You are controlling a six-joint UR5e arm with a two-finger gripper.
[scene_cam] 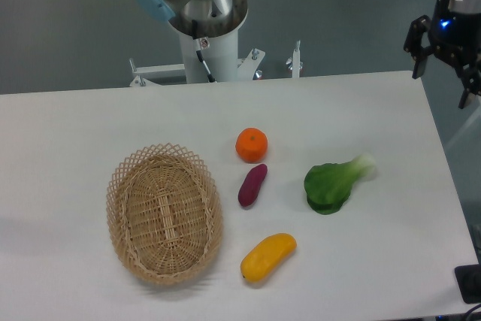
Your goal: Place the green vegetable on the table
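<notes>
Leafy dark-green bok-choy toy with pale stem (334,183) lies flat on the white matte desk (90,122), right of a purple eggplant-shaped piece (252,185); black two-finger gripper (443,84) hangs high beyond the far right corner, jaws wide, empty.

Lying on the one white table (90,118) are five things: one green vegetable (334,183), one orange (252,145), one purple piece (252,185), one yellow piece (267,257), and one seemingly empty wicker basket (164,213).
</notes>
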